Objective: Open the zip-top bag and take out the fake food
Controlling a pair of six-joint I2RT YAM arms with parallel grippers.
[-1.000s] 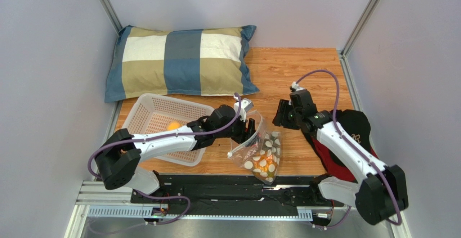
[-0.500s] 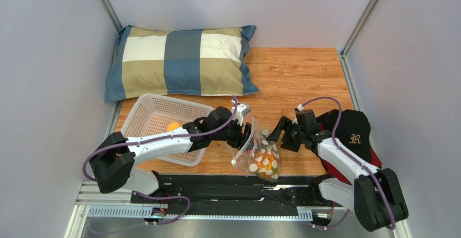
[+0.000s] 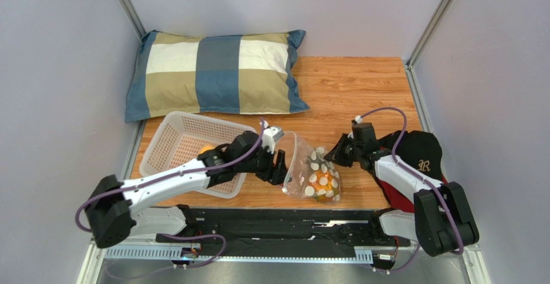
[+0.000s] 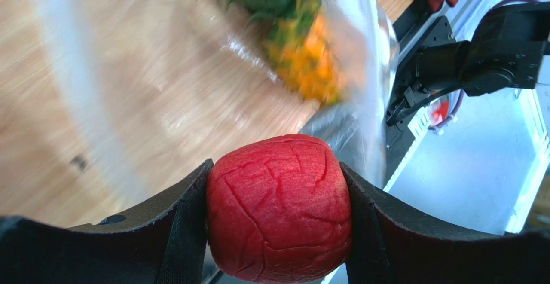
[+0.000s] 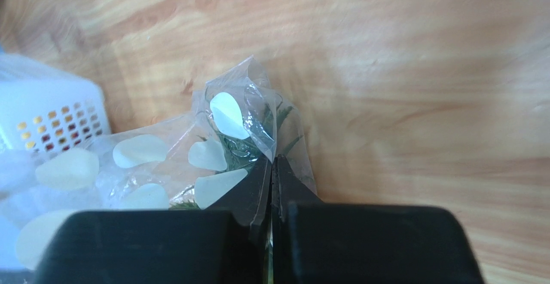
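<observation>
The clear, roughly square zip-top plastic bag with white oval spots is lying on the light wooden surface close to its near edge, between the two arms and just right of the white perforated plastic basket. The left fingers are sitting at the bag's left end, where the mouth is gaping. They are gripping a red wrinkled toy berry, one finger pressing on each side of it. Whether the berry is inside the mouth or just outside it cannot be told.

Beyond the berry, blurred in the left wrist view, an orange frilly toy piece with a green leafy top is resting under the clear plastic. The right fingers are reaching in from the right and pinching the bag's far right corner, closed tight with only the thin film between them. Orange toy pieces are showing through the spotted face at the bag's near right end.

A small yellow-orange round toy fruit is lying in the basket, partly behind the left arm. A blue, cream and tan checked pillow is lying at the far left. A black and red cap is sitting beneath the right arm.
</observation>
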